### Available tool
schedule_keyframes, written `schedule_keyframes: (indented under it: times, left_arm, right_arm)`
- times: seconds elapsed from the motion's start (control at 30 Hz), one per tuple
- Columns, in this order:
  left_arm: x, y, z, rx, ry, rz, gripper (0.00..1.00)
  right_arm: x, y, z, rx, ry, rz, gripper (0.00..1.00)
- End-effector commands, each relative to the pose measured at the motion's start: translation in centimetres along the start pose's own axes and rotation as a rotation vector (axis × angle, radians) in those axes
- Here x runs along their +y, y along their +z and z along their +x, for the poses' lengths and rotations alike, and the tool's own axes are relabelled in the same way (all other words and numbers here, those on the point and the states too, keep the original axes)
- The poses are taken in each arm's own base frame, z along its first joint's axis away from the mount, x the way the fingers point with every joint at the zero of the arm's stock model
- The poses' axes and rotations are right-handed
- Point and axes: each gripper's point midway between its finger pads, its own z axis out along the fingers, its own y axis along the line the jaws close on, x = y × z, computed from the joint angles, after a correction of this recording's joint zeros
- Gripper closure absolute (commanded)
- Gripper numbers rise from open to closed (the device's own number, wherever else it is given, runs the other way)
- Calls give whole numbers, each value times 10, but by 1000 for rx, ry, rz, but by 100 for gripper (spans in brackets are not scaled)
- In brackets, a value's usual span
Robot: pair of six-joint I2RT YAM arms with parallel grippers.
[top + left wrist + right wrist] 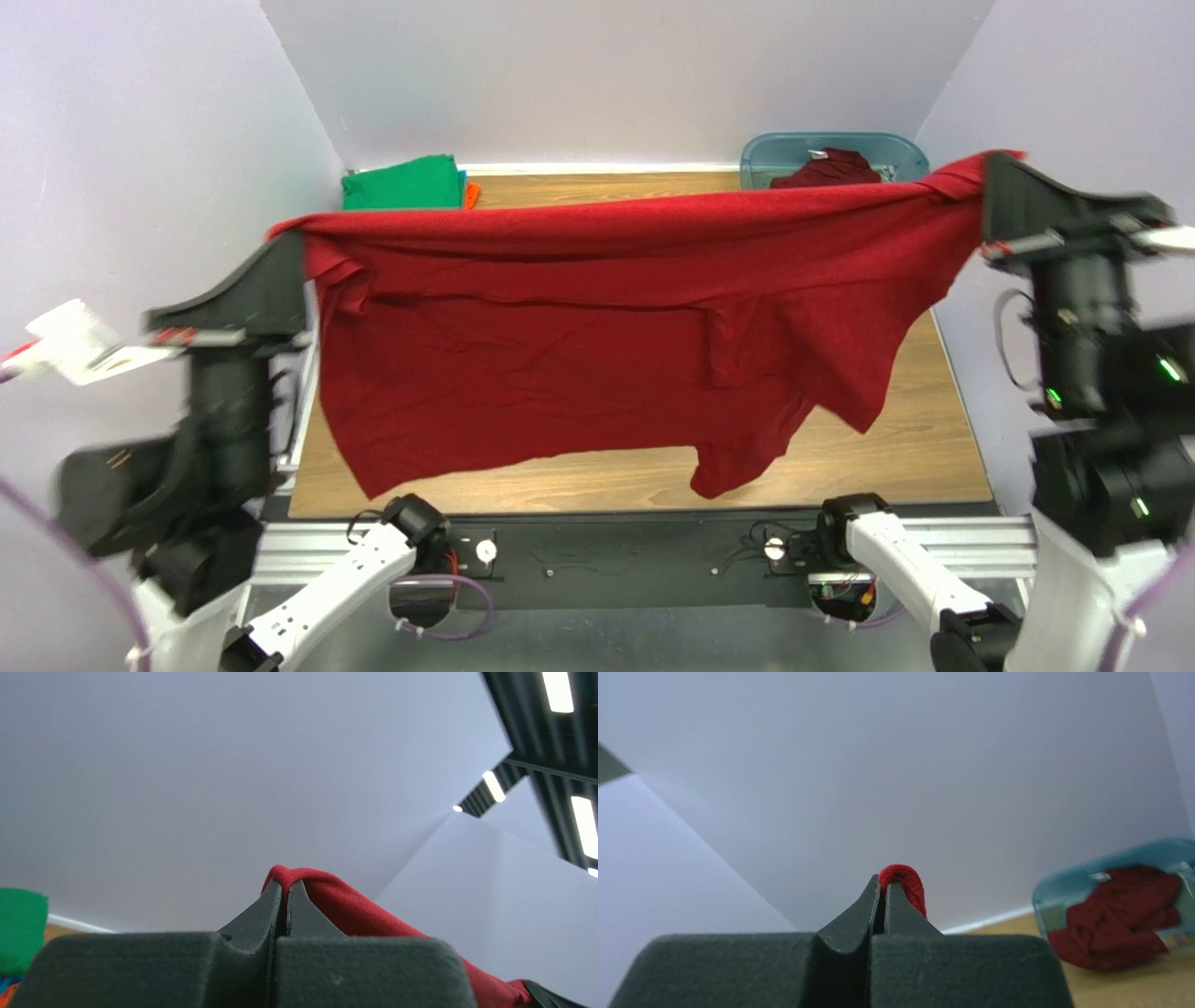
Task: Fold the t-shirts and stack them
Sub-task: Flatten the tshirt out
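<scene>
— Teal plastic, that tub [765,154] at the far right corner of the table [926,434]. What is in it?

— One crumpled dark red t-shirt [835,171], bunched up inside and rising a little above the rim. The right wrist view shows the same heap of red taking up part of the tub, with a small white tag near its far side.

— And the other red one?

— The spread dark red t-shirt [561,350] is up in the air, stretched wide between the two arms and hanging like a sheet over the table. Whether its lower edge touches the wood I cannot tell.

— Who has hold of it?

— Both. The left pincer [292,241] is clamped on the top left corner. The right pincer [989,175] is clamped on the top right corner, and each wrist view shows a fold of red cloth pinched between closed jaws.

— Anything else on the table?

— A folded green t-shirt [404,185] lies at the far left corner against the back wall. A sliver of an orange t-shirt [473,192] shows at its right edge, touching it. It may lie under the green one, but I cannot tell.
</scene>
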Motion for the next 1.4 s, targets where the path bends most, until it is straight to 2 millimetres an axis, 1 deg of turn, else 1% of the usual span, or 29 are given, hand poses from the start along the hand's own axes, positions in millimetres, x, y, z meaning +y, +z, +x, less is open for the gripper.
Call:
schedule_keyframes:
  times: [0.0,0.03,0.07,0.1,0.13,0.17,0.23,0.27,0.3,0.33,0.37,0.4,0.43,0.47,0.5,0.63,0.7,0.73,0.77,0.8,0.87,0.9,0.93,0.97,1.0,1.03,1.1,1.2,1.37]
  left_arm:
    - [67,34,79,68,129,-285,100]
    - [86,44,113,121,183,-359,100]
    - [110,44,146,178,229,-428,100]
    - [130,44,166,193,253,-510,100]
    - [161,42,208,280,321,-606,100]
    - [194,38,226,308,369,-688,100]
    - [236,41,279,444,415,-722,96]
    - [260,37,297,500,444,-737,78]
    - [276,40,311,557,447,-718,43]
    - [301,38,332,609,467,-752,24]
    - [308,46,334,624,461,-758,7]
    - [315,48,338,634,470,-775,4]
    - [327,46,347,659,492,-802,3]
    - [324,54,345,650,495,-797,3]
    - [326,56,346,660,500,-797,2]
    - [322,50,347,685,485,-776,2]
    - [322,35,358,739,456,-760,2]
    - [319,30,360,753,436,-743,2]
    - [317,24,366,779,416,-727,2]
    - [316,7,380,850,380,-697,2]
    - [306,-3,390,885,328,-642,2]
    - [300,-18,398,921,285,-604,2]
    - [296,-24,402,929,261,-591,2]
    - [294,-46,415,980,240,-578,2]
    - [290,-51,418,983,225,-559,2]
    - [282,-49,419,967,212,-522,2]
    - [281,-64,427,1004,210,-517,2]
    - [285,-67,435,1020,214,-507,2]
    - [298,-86,462,1115,201,-503,2]
  right_arm:
    - [-72,53,86,177,-83,249,99]
    - [-94,61,119,248,-103,306,99]
    - [-118,78,160,337,-129,370,99]
    - [-138,83,186,388,-148,427,99]
    - [-157,86,212,443,-163,475,99]
    - [-193,88,270,574,-193,556,99]
    - [-225,88,321,682,-223,620,96]
    - [-239,86,343,728,-236,647,89]
    - [-267,85,378,788,-271,713,87]
    - [-276,86,391,813,-287,732,82]
    - [-281,94,395,814,-316,738,64]
    - [-295,93,415,856,-336,762,54]
    - [-298,95,419,861,-343,767,44]
    - [-300,96,420,867,-353,769,30]
    - [-298,94,422,875,-340,759,0]
    - [-291,80,418,895,-318,738,0]
    - [-284,69,421,921,-283,712,0]
    - [-287,53,428,956,-275,720,0]
    - [-280,49,422,945,-251,705,0]
    - [-275,41,426,973,-223,681,0]
    - [-269,27,427,996,-190,658,0]
    - [-263,10,431,1030,-159,632,0]
    - [-259,3,432,1041,-137,616,0]
    - [-262,-17,441,1081,-122,617,0]
    - [-250,-20,440,1089,-83,560,0]
    - [-250,-28,443,1101,-77,554,0]
    - [-243,-47,455,1155,-31,500,0]
    - [-245,-66,470,1207,-3,479,0]
    - [-255,-86,498,1295,28,494,0]
